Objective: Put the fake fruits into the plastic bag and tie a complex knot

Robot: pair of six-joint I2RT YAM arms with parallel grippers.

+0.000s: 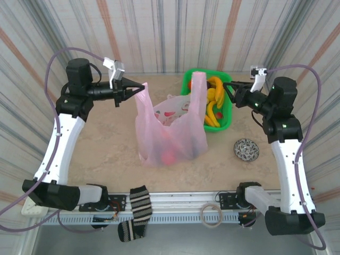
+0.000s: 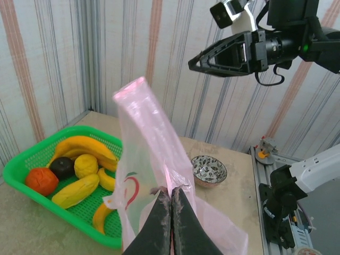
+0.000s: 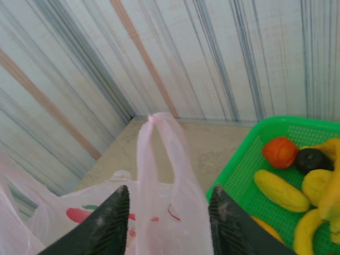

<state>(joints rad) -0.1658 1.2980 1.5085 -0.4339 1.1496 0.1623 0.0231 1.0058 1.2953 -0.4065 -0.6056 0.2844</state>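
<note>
The pink plastic bag [image 1: 170,127] stands open mid-table with a red fruit [image 1: 169,156] showing through its bottom. My left gripper [image 1: 139,87] is shut on the bag's left rim [image 2: 178,183] and holds it up; its tips [image 2: 171,191] pinch the film. The bag's other strap handle [image 1: 198,79] stands upright and free. My right gripper [image 1: 229,86] is open and empty, held to the right of that handle [image 3: 159,159], which I see ahead between its fingers [image 3: 114,212] without touching them. Bananas, yellow, orange and dark purple fake fruits [image 1: 214,101] lie in the basket.
The green basket [image 1: 229,119] sits right behind the bag, its rim [image 3: 239,159] under my right gripper. A small patterned bowl [image 1: 246,149] stands at front right. On the front rail lie a striped sock [image 1: 139,204] and a tape ring [image 1: 212,215].
</note>
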